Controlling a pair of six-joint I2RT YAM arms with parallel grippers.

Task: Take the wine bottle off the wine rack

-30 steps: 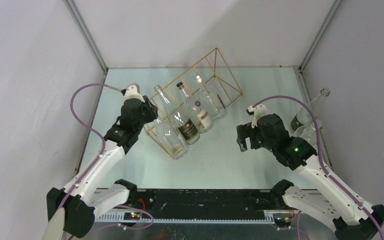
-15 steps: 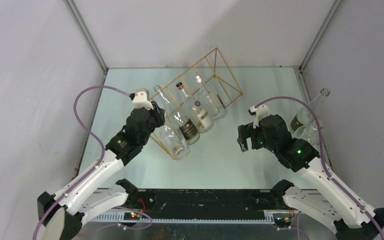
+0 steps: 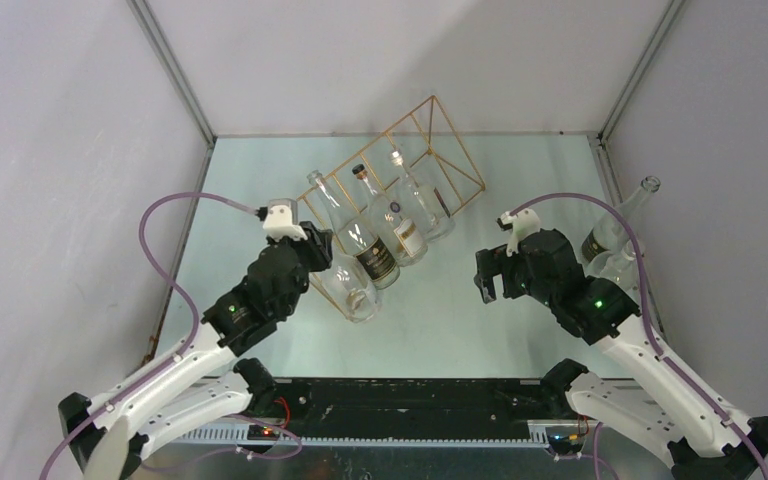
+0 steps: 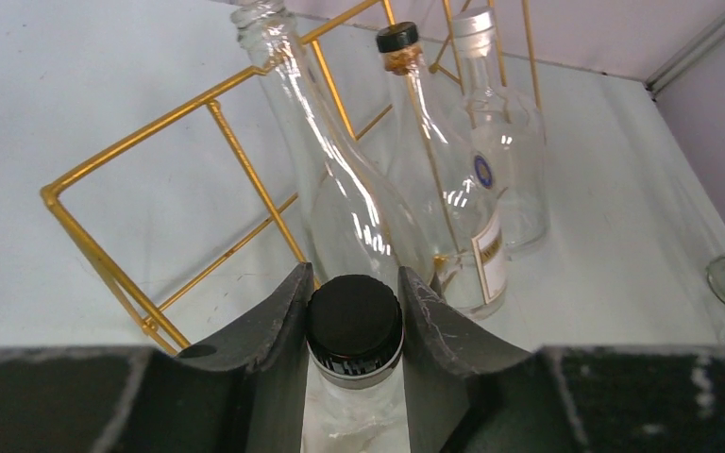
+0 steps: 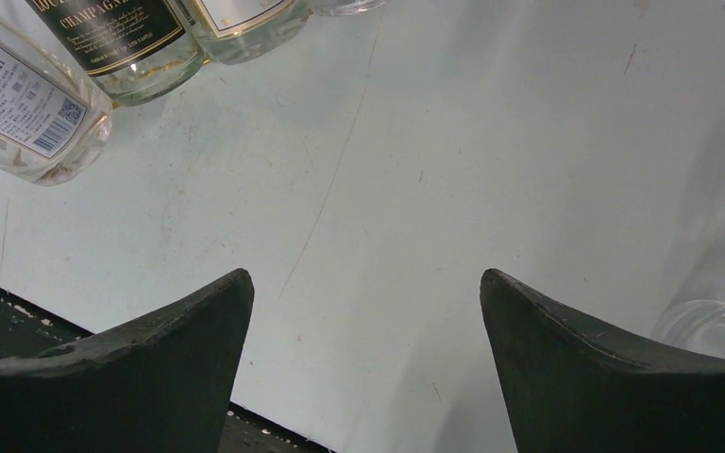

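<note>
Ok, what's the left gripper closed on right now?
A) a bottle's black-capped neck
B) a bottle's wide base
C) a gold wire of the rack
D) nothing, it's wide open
A: in the left wrist view, the left gripper clamps the black-capped bottle at its neck, with a finger on each side.

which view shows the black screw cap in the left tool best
Left wrist: the black screw cap sits close up, clamped in the left tool. Top external hides it under that tool; right wrist misses it entirely.
</note>
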